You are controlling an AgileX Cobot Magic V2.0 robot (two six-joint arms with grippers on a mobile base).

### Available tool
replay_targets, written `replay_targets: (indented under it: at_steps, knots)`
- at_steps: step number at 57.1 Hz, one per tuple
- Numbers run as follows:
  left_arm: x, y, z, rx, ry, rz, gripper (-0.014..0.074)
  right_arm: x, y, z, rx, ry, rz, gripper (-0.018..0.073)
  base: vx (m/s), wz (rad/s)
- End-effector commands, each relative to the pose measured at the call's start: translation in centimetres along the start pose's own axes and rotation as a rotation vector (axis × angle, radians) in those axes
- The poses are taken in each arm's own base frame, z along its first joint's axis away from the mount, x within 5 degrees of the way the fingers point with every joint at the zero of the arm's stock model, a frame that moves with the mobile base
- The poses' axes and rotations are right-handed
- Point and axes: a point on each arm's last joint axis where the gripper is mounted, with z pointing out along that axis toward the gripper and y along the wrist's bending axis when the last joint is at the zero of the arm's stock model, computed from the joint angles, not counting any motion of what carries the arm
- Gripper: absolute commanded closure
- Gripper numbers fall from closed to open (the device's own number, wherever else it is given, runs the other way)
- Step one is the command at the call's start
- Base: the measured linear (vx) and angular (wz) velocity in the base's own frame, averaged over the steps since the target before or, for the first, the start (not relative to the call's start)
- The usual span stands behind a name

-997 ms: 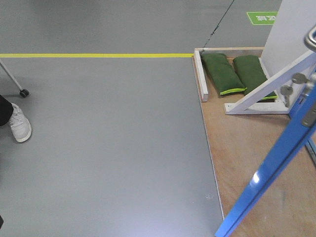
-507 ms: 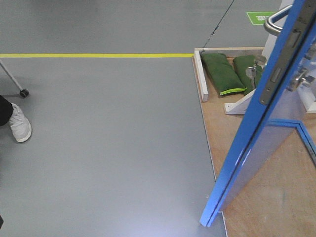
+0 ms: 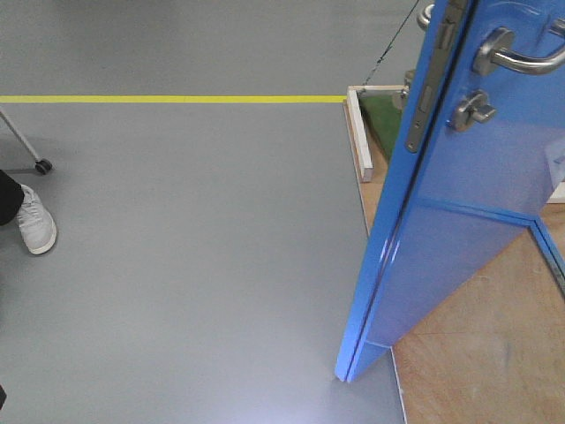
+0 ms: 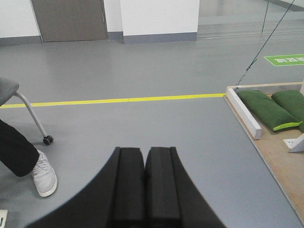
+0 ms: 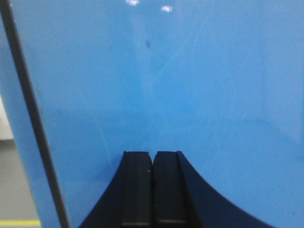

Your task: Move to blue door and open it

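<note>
The blue door stands swung out over the wooden platform at the right of the front view, its free edge toward the grey floor. Its silver lever handle, thumb-turn lock and latch plate show. In the right wrist view the door's blue face fills the frame right in front of my right gripper, which is shut and empty. My left gripper is shut and empty, over bare grey floor, away from the door.
A wooden platform with a white rail holds green sandbags. A yellow floor line runs across. A seated person's white shoe and a chair caster are at the left.
The blue door has swung leftward and away from the camera, now covering the sandbags and white brace. Its handle face has turned into view. The floor and person have not moved.
</note>
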Motion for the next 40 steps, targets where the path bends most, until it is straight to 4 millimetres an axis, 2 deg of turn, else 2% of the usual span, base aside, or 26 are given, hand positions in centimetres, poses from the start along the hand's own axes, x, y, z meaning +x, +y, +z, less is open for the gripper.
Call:
replay_targets:
  at_steps: [1,40]
  knots:
    - [-1.66,0.00,-0.39,0.007,-0.123,-0.008,0.0524,-1.39,0.25,-0.23,-0.005,-0.086,-0.001,0.0547,0.00,0.00]
    - [-1.66,0.00,-0.39,0.007,-0.123,-0.008,0.0524,-1.13,0.21,0.07,-0.004,-0.079,-0.001,0.0547,0.00,0.00]
